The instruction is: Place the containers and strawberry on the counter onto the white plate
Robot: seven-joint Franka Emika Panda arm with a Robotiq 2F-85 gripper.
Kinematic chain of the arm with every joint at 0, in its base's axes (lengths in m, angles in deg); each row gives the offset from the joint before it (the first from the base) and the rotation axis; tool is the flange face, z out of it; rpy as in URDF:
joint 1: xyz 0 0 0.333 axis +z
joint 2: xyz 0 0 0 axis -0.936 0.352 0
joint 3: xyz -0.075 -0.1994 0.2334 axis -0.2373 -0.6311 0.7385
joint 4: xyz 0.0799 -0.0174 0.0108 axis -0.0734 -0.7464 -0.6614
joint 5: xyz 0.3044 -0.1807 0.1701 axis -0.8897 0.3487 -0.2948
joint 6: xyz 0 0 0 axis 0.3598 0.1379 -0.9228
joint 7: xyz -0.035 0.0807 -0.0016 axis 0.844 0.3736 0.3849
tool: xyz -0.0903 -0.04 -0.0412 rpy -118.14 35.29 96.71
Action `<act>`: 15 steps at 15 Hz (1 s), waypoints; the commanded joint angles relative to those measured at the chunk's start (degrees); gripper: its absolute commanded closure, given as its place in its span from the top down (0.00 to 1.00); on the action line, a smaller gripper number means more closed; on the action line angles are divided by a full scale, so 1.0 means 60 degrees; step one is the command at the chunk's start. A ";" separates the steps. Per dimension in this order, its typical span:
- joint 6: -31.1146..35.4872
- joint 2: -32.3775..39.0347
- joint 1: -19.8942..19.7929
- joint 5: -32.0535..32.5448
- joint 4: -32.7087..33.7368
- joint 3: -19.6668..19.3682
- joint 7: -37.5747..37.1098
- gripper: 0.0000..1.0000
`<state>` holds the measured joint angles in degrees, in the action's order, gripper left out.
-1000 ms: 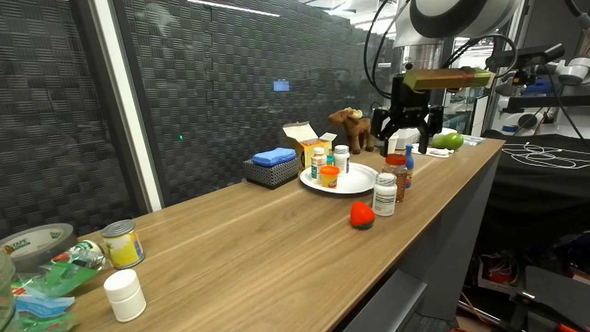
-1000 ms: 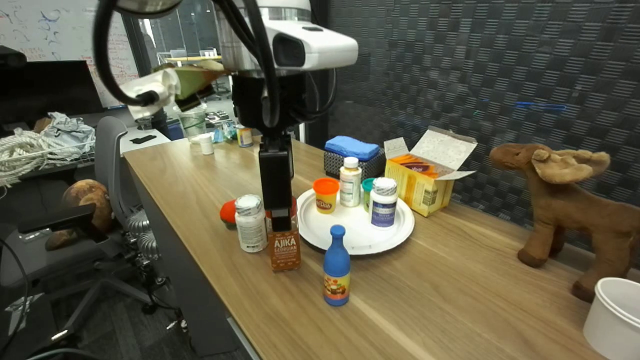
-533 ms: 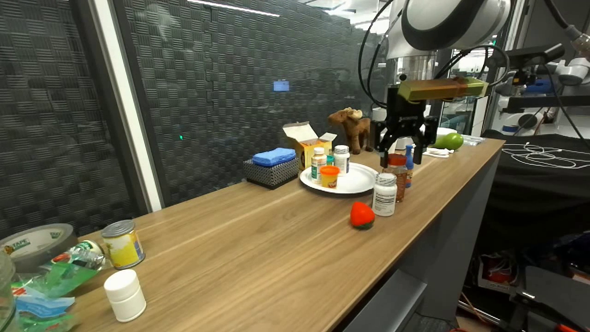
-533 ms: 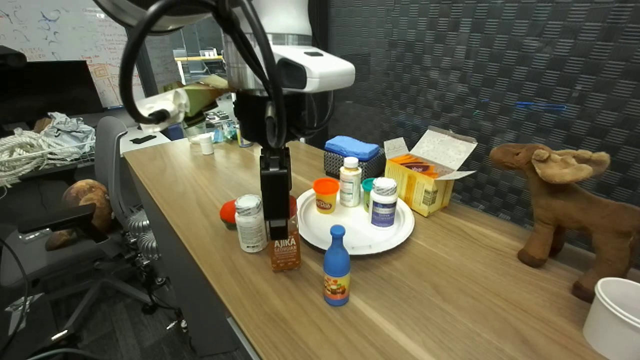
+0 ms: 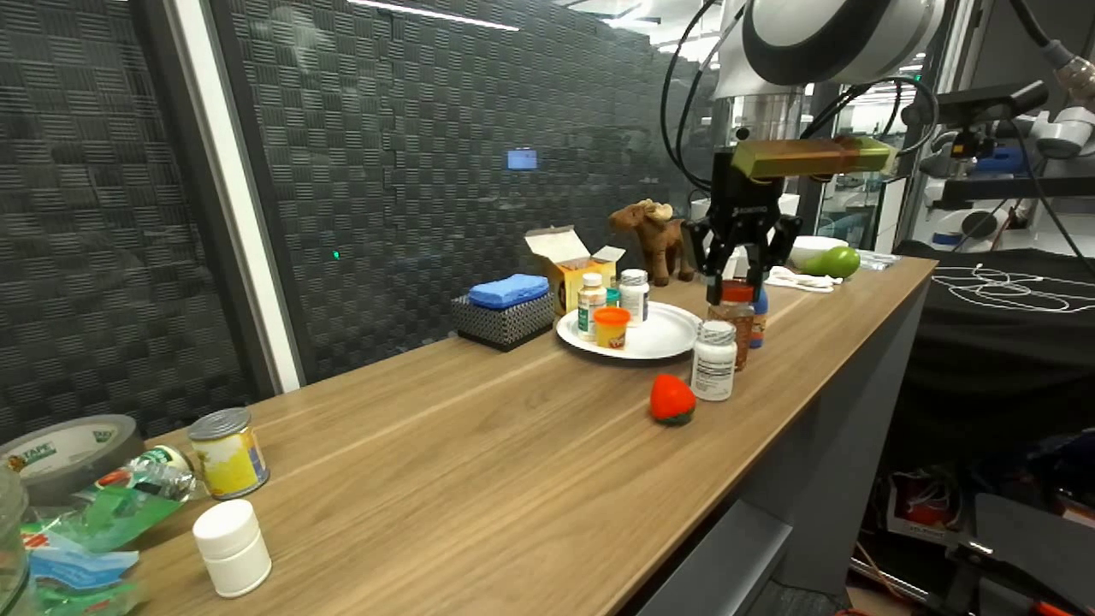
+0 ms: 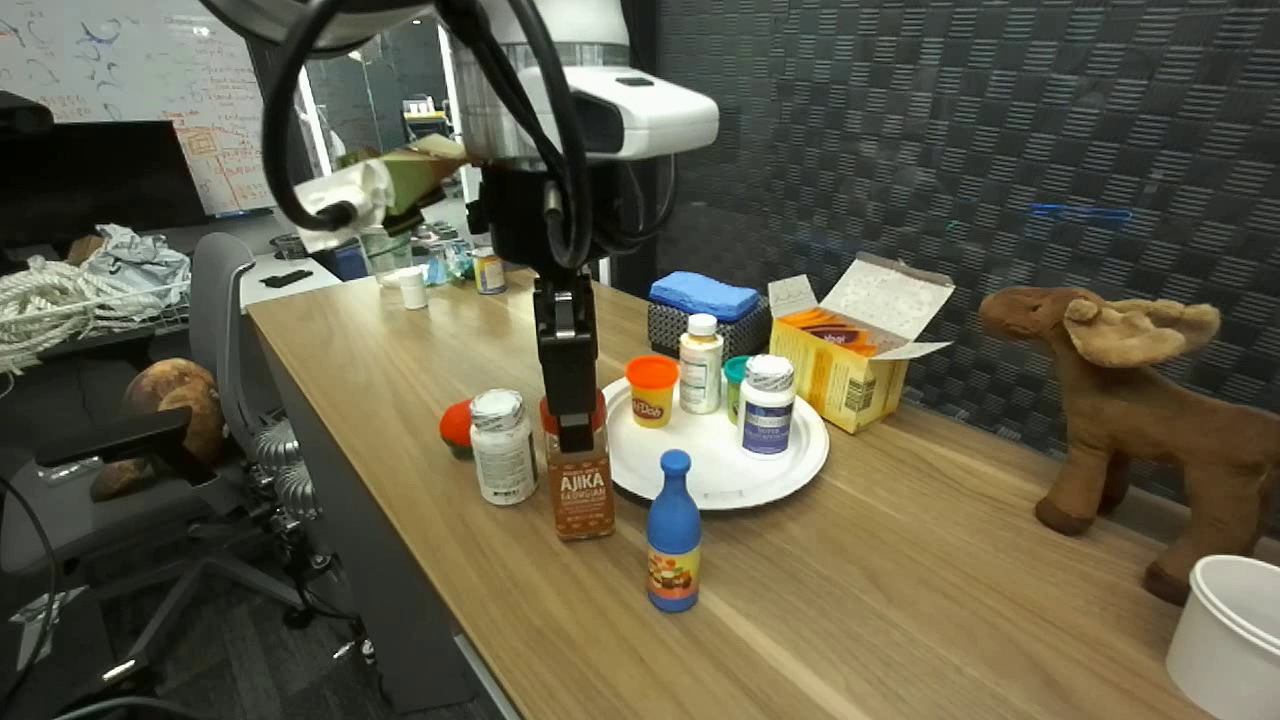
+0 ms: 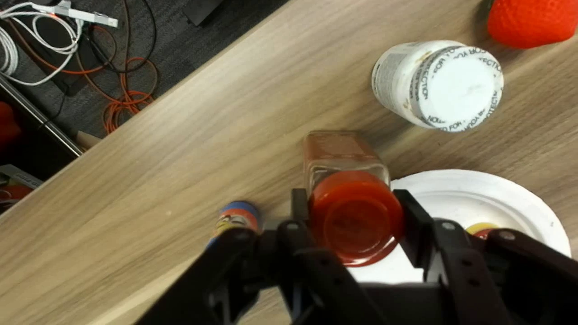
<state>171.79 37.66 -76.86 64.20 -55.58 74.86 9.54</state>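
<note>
Black fingers of the hand have moved closer together in an exterior view, onto the red-lidded jar; a white jar and the strawberry are nearer on the worktop. In an exterior view, the red-lidded jar has moved a bit right, near the white plate with four small containers; the blue bottle is nearer. In the wrist view, the half-closed hand pinches the red-lidded jar's top from both sides.
</note>
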 commanded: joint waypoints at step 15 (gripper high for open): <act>-0.0123 0.0545 0.0464 0.1208 0.1465 0.0421 -0.0005 0.24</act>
<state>171.21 38.67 -74.15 69.54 -51.28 77.76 9.74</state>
